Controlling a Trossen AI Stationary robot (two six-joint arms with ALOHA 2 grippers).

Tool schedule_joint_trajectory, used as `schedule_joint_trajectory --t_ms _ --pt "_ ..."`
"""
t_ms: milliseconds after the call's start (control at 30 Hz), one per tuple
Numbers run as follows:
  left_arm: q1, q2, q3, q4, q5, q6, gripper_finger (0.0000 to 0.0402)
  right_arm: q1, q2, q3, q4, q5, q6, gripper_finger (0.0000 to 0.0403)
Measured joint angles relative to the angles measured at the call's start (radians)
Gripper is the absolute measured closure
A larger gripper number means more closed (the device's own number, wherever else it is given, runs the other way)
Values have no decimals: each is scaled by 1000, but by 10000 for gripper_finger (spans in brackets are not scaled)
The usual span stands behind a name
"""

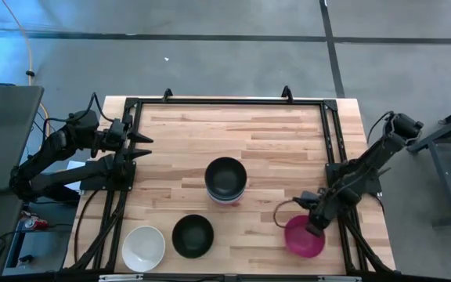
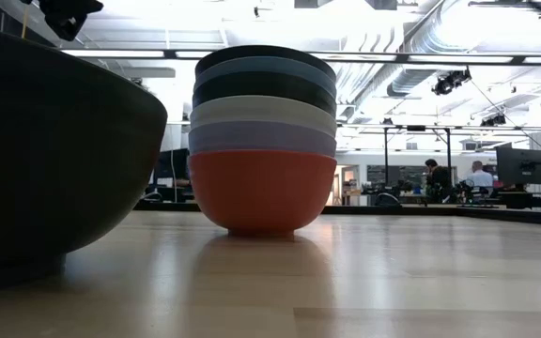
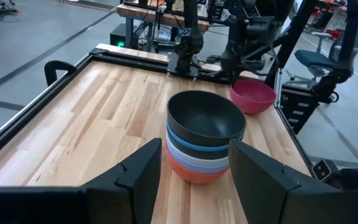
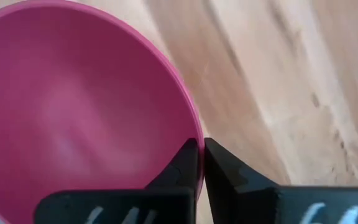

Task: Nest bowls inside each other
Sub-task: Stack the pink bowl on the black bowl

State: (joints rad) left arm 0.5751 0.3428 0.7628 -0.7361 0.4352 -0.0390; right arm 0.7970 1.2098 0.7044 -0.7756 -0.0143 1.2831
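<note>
Six bowls are sitting nested in a stack [image 1: 226, 181] at the table's middle, a black one on top and a red one at the bottom. Three are waiting loose: a white bowl [image 1: 144, 247], a black bowl [image 1: 192, 236] and a pink bowl [image 1: 304, 236]. The right gripper [image 4: 201, 163] is pinching the pink bowl's rim. The left gripper [image 3: 194, 171] is hanging partly open at the left edge.

On the wooden worktop [image 1: 272, 141], a black-topped stack of bowls [image 1: 226, 180] stood mid-table. A white bowl [image 1: 144, 247] and a black bowl [image 1: 192, 236] sat nearer the front edge. The right end effector [image 1: 315, 228] gripped the magenta bowl's [image 1: 304, 239] rim; the left end effector [image 1: 142, 146] hung apart at the left edge.
</note>
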Motion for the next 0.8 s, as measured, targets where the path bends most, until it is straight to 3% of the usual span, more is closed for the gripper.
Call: schedule_joint_trajectory --t_ms 300,533,800 --pt "0 0 0 -36 0 75 227 -239 0 0 82 6 -31 402" --pt "0 0 0 -57 0 125 227 -400 0 35 104 -54 -111 402" --pt "0 0 0 -72 -1 140 227 -530 19 245 -119 -97 -210 403"
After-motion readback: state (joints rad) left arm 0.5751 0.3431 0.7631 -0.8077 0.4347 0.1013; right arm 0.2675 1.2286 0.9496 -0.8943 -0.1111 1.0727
